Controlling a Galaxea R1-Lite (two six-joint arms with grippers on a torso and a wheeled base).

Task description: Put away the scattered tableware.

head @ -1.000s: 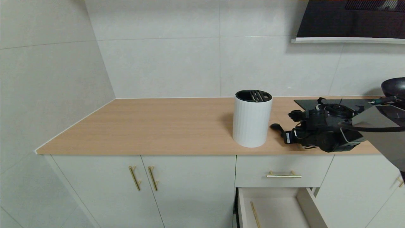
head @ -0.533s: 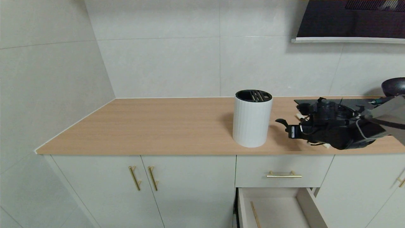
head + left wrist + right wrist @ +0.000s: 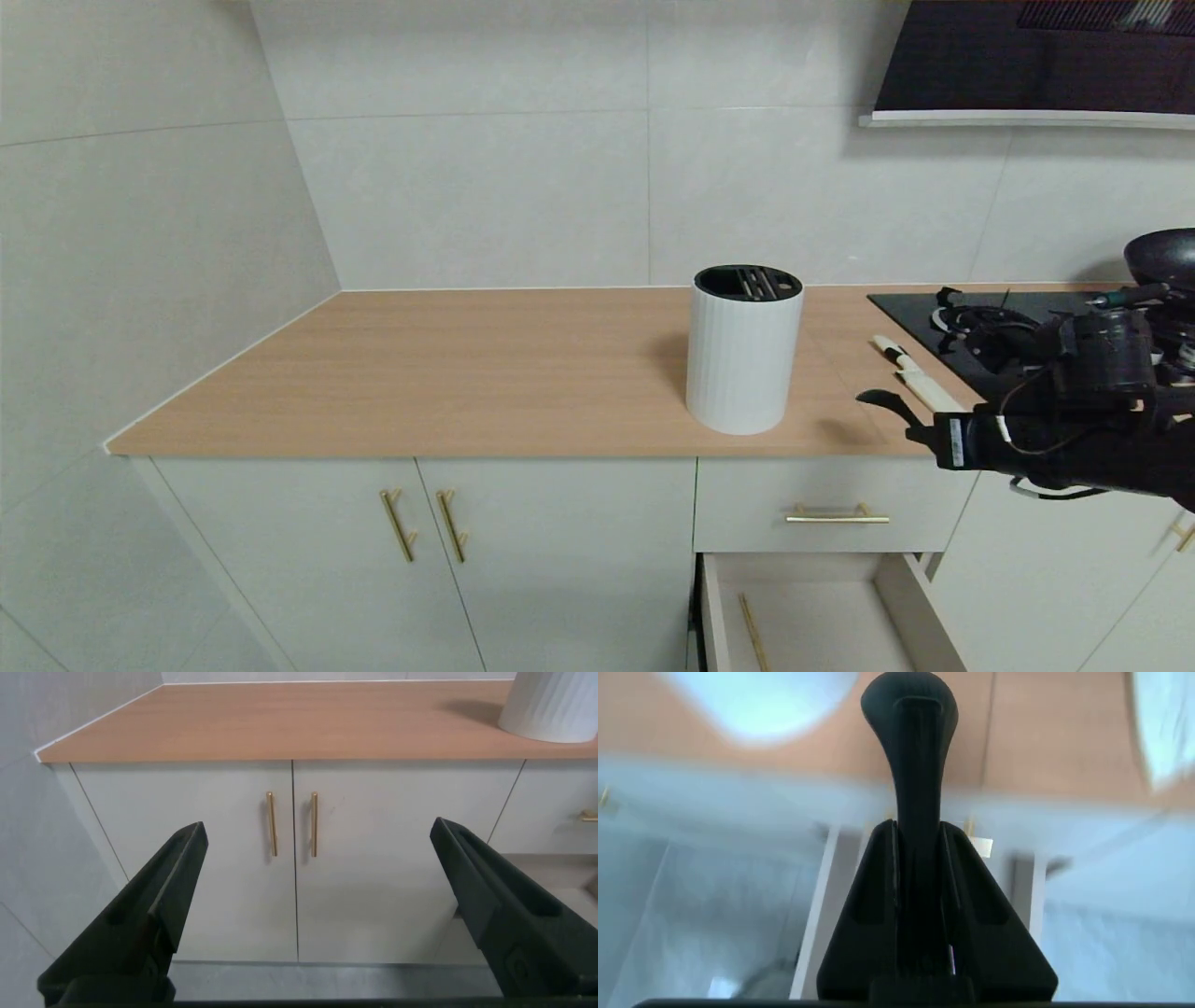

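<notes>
Drawer nearest, open, a slim wooden chopstick inside. We see the left hand spread wide before flat cabinet doors, the right hand closed at the woodgrain worktop edge; beyond, a pale knife lies near the ribbed white cylindrical holder.

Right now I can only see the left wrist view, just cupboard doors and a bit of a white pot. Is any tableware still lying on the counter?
Observer: Yes. A pale knife lies flat on the countertop, to the right of the white holder and apart from it.
Operator: Where's the other arm?
Observer: The right end effector is at the counter's front edge, close to the knife. It is shut and holds a black spoon-like utensil.
Operator: Is there somewhere open to put things?
Observer: The lower drawer, below and right of the holder, is pulled out, with a thin wooden stick inside.
</notes>
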